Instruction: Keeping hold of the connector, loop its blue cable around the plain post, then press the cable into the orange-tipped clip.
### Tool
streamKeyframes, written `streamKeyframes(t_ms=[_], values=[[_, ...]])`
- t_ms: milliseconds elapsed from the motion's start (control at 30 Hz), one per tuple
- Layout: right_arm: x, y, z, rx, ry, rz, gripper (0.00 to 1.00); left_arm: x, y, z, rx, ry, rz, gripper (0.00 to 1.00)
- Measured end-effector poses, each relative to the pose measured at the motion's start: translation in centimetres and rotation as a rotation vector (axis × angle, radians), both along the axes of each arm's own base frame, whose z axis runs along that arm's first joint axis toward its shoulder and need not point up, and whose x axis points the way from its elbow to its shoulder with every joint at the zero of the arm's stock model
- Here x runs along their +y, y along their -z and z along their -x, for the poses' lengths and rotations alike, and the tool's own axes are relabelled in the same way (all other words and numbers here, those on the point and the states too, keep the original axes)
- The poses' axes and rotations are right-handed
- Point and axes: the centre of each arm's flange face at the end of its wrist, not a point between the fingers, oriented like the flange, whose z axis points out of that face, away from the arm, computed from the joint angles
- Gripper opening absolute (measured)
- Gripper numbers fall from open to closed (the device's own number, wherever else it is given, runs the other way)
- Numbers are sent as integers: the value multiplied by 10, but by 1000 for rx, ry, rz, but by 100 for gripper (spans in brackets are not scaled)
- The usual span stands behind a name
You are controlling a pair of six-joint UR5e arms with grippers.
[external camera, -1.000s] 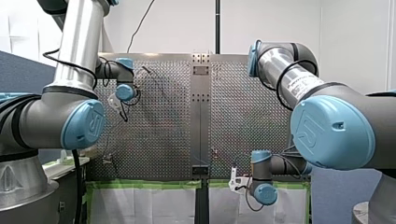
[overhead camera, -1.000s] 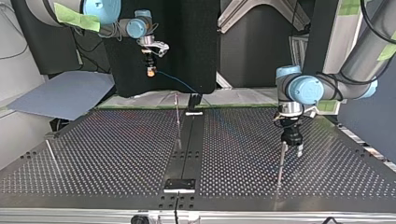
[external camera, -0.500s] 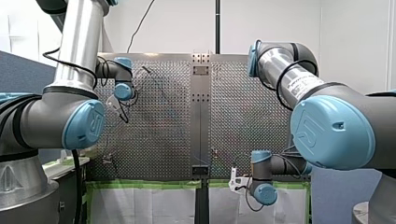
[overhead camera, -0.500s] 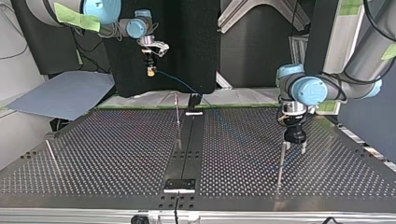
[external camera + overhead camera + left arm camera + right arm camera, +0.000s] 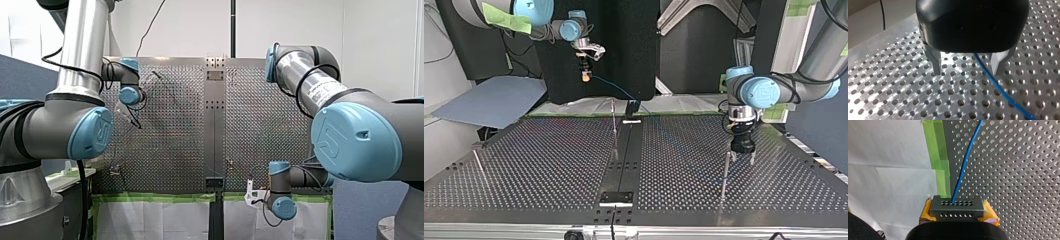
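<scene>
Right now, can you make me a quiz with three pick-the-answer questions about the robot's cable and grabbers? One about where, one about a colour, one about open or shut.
1. Where does the blue cable run in the left wrist view?
A) between my left gripper's fingers
B) wrapped around one finger
C) off to one side of both fingers

2. What colour are the pads squeezing the connector?
A) green
B) yellow
C) black

3. How is my left gripper?
A) shut on the cable
B) shut on the connector
C) open

Answers:
1 A, the cable passes through the gap between the fingers.
2 B, yellow shows on either side of the connector.
3 C, its fingers stand apart, gripping nothing.
</scene>
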Motion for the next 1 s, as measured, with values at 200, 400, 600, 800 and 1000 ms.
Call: streamKeyframes(t_ms=[200,400,600,800,1000], values=[[0,0,1,1,2,-3,0,-9,-11,6,-10,62,56,98],[0,0,1,2,3,-3,0,-6,-22,14,2,63,76,98],[-1,0,1,0,4,-1,0,-4,-22,18,30,56,57,98],[-1,0,1,0,4,-1,0,-6,-25,21,38,66,41,98],[-1,0,1,0,4,-2,0,-8,-26,23,44,69,33,98]])
